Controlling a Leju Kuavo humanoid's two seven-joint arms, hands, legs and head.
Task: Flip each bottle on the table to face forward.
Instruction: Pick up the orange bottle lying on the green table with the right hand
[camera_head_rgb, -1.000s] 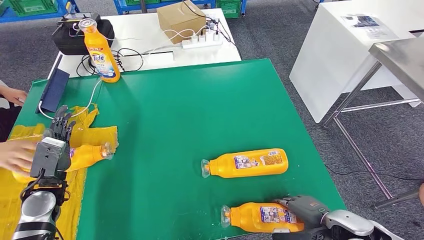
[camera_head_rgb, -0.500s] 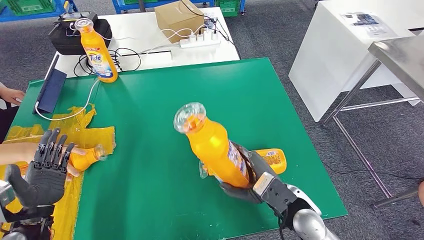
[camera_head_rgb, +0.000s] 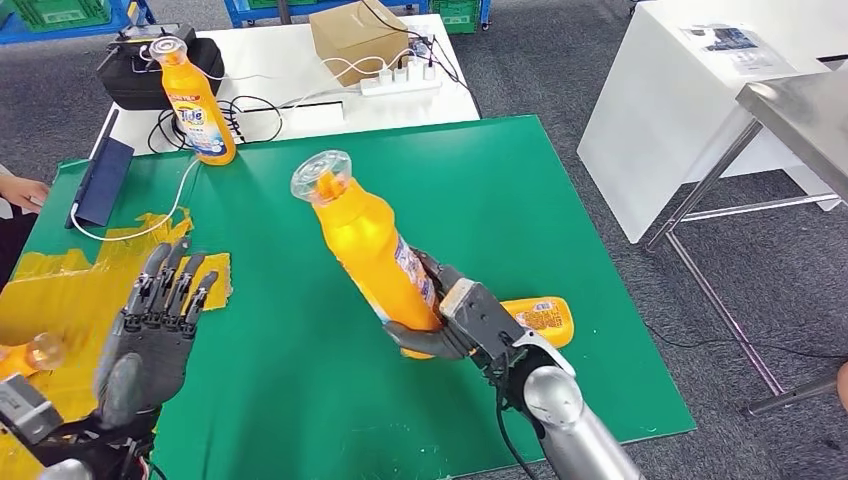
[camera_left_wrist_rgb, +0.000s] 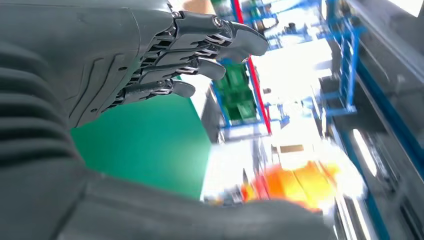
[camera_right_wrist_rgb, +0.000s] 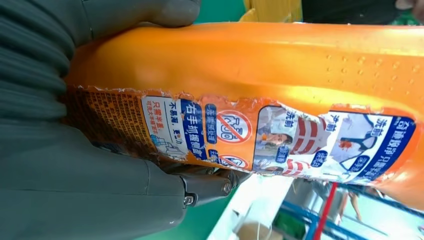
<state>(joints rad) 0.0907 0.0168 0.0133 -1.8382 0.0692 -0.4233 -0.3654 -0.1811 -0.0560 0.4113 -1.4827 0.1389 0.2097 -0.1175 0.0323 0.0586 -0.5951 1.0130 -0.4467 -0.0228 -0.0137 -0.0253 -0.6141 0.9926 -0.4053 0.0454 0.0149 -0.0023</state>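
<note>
- Bottle (camera_head_rgb: 375, 255) tilts, lifted in my right hand (camera_head_rgb: 470, 320), clamped low on it; it could slip sideways.
- Left hand (camera_head_rgb: 150, 330) hovers, fingers apart, empty.

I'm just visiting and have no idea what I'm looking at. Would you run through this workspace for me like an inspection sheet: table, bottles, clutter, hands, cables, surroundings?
Surface: green table, yellow sheet over its left part.
Job's things: lifted orange bottle, tilted, cap up; lying bottle on the table behind the right hand; upright bottle at the far left corner.
Clutter: dark flat device; another bottle's neck at the left edge.
Hands: right hand grips the lifted bottle; left hand raised, fingers apart, holding nothing.
Cables: white cable across the yellow sheet; power strip beyond.
Surroundings: white table with cardboard box; person's hand at left.
</note>
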